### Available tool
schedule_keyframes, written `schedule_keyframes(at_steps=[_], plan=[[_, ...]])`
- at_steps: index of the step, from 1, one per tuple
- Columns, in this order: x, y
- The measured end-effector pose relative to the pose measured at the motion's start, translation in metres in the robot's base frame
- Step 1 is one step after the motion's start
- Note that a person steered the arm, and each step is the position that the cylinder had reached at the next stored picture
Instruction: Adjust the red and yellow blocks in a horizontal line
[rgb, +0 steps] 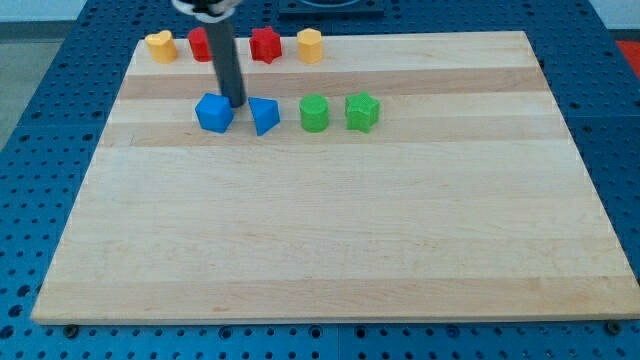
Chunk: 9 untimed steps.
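Note:
A yellow heart-shaped block (160, 46), a red block (201, 44), a red star-shaped block (265, 45) and a yellow hexagonal block (310, 45) stand in a row along the view's top edge of the board. The rod partly hides the red block next to the yellow heart. My tip (237, 104) rests on the board below that row, between a blue cube (214, 113) and a blue triangular block (263, 116), close to the cube's upper right corner.
Two green blocks (314, 113) (362, 112) stand to the right of the blue ones, in the same row. The wooden board (330, 230) lies on a blue perforated table.

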<state>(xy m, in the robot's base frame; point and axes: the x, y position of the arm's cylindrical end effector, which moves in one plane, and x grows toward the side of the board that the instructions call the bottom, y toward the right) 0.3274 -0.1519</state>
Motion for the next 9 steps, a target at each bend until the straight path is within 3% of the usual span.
schedule_keyframes(at_steps=[2, 3, 4, 5, 6, 9], plan=[[-0.016, -0.028], [-0.023, -0.077], [0.0, -0.137], [-0.003, -0.153], [-0.072, -0.153], [-0.109, -0.153]])
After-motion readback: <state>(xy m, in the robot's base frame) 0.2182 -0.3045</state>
